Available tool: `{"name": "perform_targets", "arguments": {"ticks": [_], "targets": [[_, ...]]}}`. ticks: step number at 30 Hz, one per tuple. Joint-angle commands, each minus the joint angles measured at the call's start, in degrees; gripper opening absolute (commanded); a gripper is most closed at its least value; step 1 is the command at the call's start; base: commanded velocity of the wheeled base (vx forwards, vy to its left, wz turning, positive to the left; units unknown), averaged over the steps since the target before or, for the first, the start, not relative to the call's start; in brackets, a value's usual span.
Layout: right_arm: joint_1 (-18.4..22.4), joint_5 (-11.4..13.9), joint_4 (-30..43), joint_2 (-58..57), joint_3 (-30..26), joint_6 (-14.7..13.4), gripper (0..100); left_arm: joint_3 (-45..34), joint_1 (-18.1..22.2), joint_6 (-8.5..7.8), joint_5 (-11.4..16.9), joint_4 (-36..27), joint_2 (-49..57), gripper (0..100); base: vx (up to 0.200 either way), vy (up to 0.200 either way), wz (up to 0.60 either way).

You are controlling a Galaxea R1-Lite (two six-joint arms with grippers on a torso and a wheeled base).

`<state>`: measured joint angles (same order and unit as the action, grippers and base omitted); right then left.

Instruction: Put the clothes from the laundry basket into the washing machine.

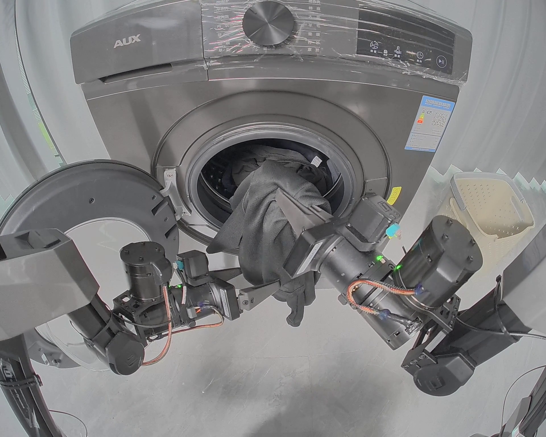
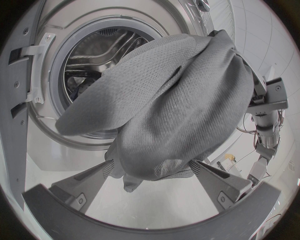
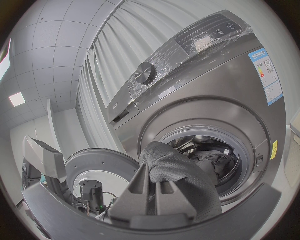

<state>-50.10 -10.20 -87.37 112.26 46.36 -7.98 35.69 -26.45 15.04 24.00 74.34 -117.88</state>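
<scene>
The right gripper (image 3: 154, 187), fingers pressed together, held a dark garment (image 3: 184, 175) draped over them, just before the washing machine (image 3: 203, 93); more dark clothes (image 3: 215, 161) lay inside its drum (image 3: 187, 143).

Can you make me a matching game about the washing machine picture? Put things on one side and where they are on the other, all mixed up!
Things
1. door
2. garment
3. basket
4. knob

Places
A. on the top panel of the washer
B. hanging out of the washer's opening
C. swung open on the washer's left
D. standing beside the washer on the right

Pairs: 1-C, 2-B, 3-D, 4-A
</scene>
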Motion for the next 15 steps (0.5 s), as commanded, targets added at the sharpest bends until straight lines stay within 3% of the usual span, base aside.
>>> {"name": "perform_targets", "arguments": {"ticks": [1, 4, 15], "targets": [[-0.26, -0.08, -0.08, -0.03, -0.39, -0.01, 0, 1.75, 0.0, 1.22, -0.1, 1.42, -2.26, 100, 0.0, 0.0, 0.0], [-0.35, -0.08, -0.08, 0.06, -0.39, -0.01, 0, 2.45, -0.09, 2.97, -0.18, 2.74, -2.26, 100, 0.0, 0.0, 0.0], [-0.35, -0.34, -0.08, 0.06, -0.57, -0.1, 0, 1.66, -1.41, 3.33, -0.18, 6.7, -3.32, 100, 0.0, 0.0, 0.0]]}}
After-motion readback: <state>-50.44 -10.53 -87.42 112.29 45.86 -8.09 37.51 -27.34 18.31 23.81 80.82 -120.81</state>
